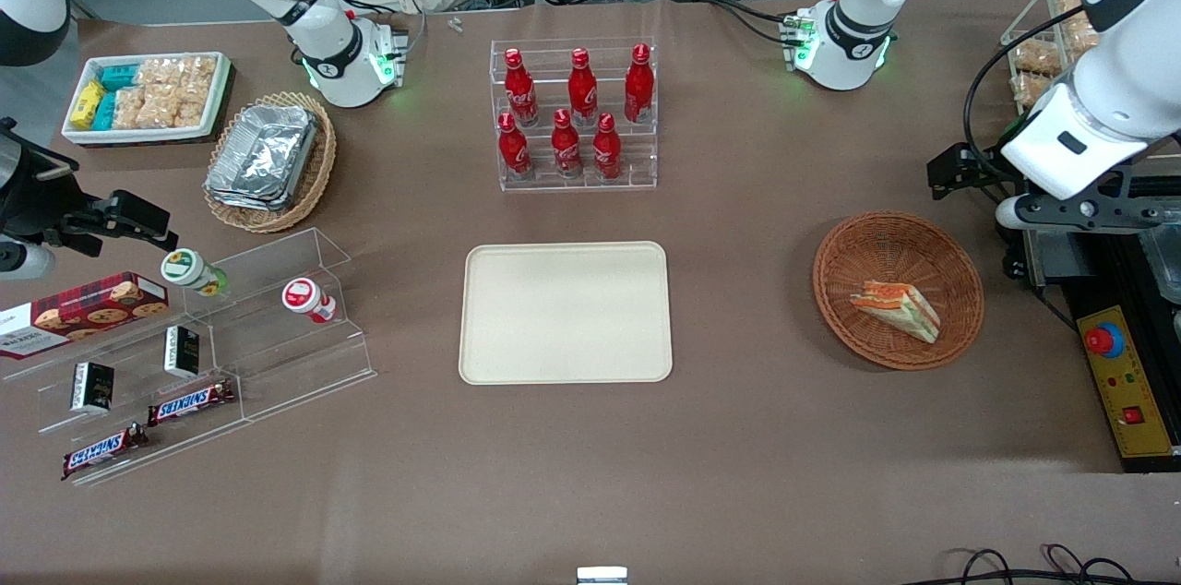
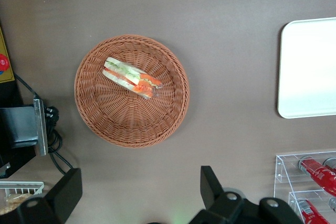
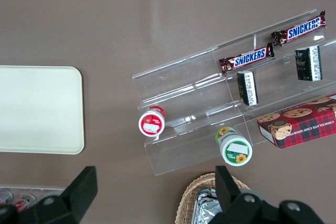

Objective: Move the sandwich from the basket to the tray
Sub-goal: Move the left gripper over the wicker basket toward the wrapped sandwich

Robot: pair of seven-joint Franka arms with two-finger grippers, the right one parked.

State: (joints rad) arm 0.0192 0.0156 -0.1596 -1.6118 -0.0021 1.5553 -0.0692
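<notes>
The round reddish-brown woven wicker basket [image 1: 898,290] sits on the brown bench [image 1: 590,474] toward the working arm's end, and holds one thing: the triangular white-bread sandwich [image 1: 896,309] with orange-red and green filling, lying on its side in the part of the basket nearer the front camera. The flat cream-beige rectangular plastic tray [image 1: 566,312] with rounded corners lies mid-bench, well apart from the basket, with nothing on it.

The left arm's gripper [image 2: 139,195] hangs high above the bench, near the basket but not over it, at the side farther from the front camera. Its two black fingers [image 2: 65,192] are spread wide apart and hold nothing.

Farther from the front camera than the tray stands a clear acrylic stepped rack [image 1: 577,114] with six red bottles [image 1: 569,110] in two rows of three. Toward the parked arm's end are a tan oval wicker basket [image 1: 270,161] holding stacked silver foil containers, a white bin [image 1: 146,96] of snack packets, and a clear tiered shelf [image 1: 203,354] carrying two Snickers bars, two small dark boxes, a red cookie box and two capped jars. Bare bench lies between basket and tray.
</notes>
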